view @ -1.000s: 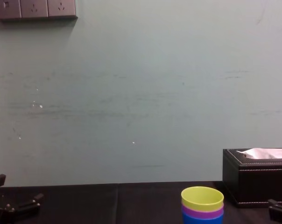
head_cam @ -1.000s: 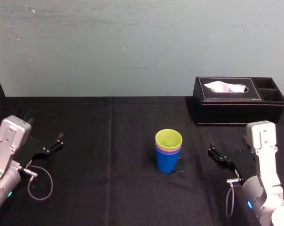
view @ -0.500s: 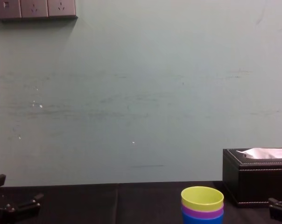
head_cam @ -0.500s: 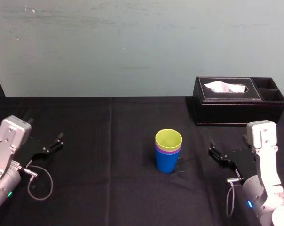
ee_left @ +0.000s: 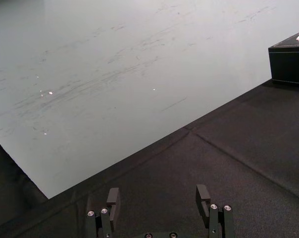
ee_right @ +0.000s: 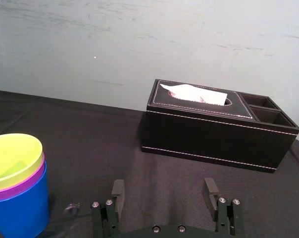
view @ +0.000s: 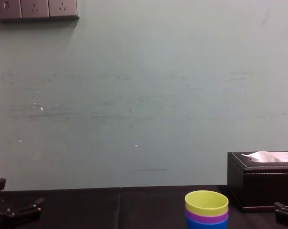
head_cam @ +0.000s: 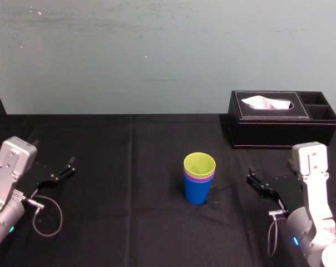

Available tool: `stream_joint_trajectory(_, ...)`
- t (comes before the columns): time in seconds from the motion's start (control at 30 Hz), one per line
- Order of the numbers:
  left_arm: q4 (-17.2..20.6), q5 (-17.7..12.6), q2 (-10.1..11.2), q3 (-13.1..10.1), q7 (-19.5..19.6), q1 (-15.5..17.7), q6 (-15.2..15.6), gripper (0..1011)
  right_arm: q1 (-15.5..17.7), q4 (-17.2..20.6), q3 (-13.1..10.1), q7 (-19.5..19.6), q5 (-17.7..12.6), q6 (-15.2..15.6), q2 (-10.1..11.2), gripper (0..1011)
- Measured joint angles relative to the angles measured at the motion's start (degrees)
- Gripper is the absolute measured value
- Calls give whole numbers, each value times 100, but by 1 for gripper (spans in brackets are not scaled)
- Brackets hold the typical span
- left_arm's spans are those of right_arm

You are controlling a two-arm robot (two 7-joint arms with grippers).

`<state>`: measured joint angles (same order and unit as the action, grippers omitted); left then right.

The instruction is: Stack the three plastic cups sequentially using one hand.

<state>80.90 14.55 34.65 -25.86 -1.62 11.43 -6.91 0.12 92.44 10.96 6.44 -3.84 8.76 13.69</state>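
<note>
The three plastic cups stand nested upright in one stack at the table's middle: the blue cup (head_cam: 197, 192) at the bottom, the purple cup (head_cam: 199, 178) inside it, the yellow-green cup (head_cam: 199, 165) on top. The same stack shows in the chest view, yellow-green cup (view: 206, 203) uppermost, and in the right wrist view as blue cup (ee_right: 18, 210) under the yellow-green cup (ee_right: 13, 154). My right gripper (head_cam: 255, 184) (ee_right: 162, 192) hovers open to the right of the stack, apart from it, empty. At the far left my left gripper (head_cam: 65, 168) (ee_left: 157, 197) hovers open and empty.
A black leather tissue box (head_cam: 282, 118) (ee_right: 216, 126) stands at the back right, behind my right gripper. A black cloth (head_cam: 129, 156) covers the table up to a pale wall. A cable loop (head_cam: 45, 217) lies by the left arm.
</note>
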Motion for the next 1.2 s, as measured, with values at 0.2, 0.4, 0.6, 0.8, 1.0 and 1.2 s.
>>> stream_joint_trajectory(0.2,0,0,-1,0,0,0,0,1000,0,0,0,0,0,0,0,1002)
stream_joint_trajectory(0.4,0,0,0,0,0,0,0,1000,0,0,0,0,0,0,0,1002)
stream_joint_trajectory(0.6,0,0,0,0,0,0,0,1000,0,0,0,0,0,0,0,1003)
stream_joint_trajectory(0.8,0,0,0,0,0,0,0,1000,0,-1,0,0,0,0,0,1003)
stream_joint_trajectory(1.0,0,0,0,0,0,0,0,1000,0,0,0,0,0,0,0,1002)
stream_joint_trajectory(1.2,0,0,0,0,0,0,0,1000,0,-1,0,-1,0,0,0,1002)
